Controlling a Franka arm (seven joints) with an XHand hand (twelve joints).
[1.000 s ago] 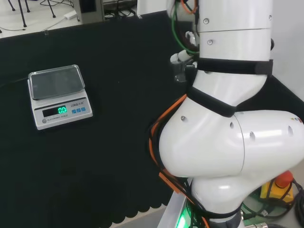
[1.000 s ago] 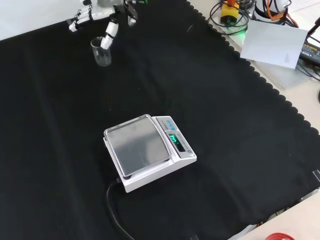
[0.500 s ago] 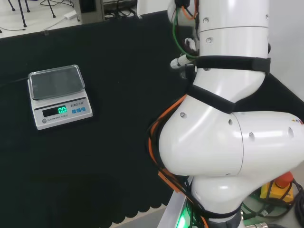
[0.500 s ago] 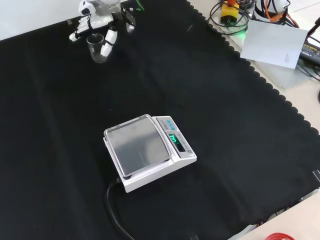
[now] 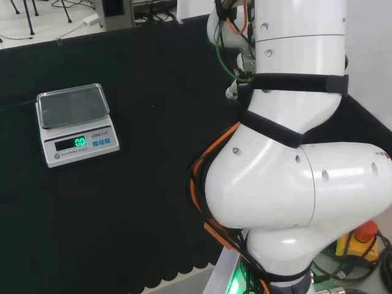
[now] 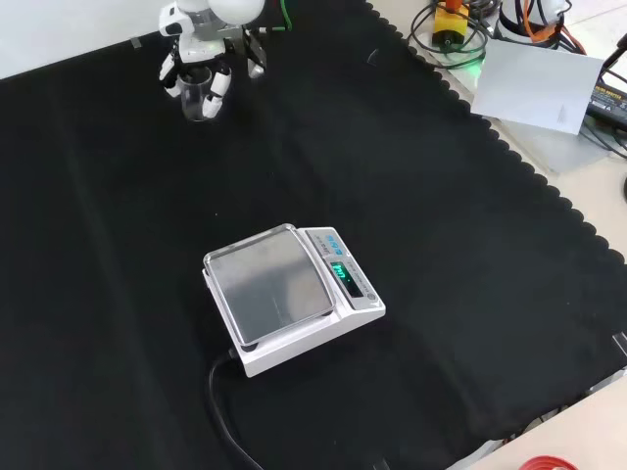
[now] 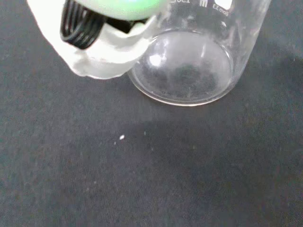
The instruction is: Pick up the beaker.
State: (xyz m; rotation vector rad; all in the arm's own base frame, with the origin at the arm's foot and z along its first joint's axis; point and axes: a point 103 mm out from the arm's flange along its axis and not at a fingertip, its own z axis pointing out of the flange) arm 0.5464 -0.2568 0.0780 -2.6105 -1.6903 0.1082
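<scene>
The beaker point(image 6: 200, 98), a clear glass vessel, stands upright on the black cloth in the upper left of the front view, near the far edge of the desk point(image 6: 441, 245). In the wrist view its round base point(image 7: 182, 71) rests flat on the cloth, and nothing can be made out inside it.

The hand point(image 6: 199, 44) comes down from the top of the front view right over the beaker. Its white fingers point(image 6: 220, 83) curl down on both sides of the glass, one at the beaker's left and one at its right, so the vessel sits between them. In the wrist view a white finger part with a black coil lies against the beaker's wall, just above the base. The beaker's foot is on the cloth, not raised.

A white scale point(image 6: 289, 294) with a steel pan and a lit green display sits near the middle of the front view, well apart from the beaker; its black cable point(image 6: 223, 416) runs off toward the lower edge. In the head view the scale point(image 5: 73, 122) is at the left, and the arm's white links point(image 5: 288, 171) stand at the right.
</scene>
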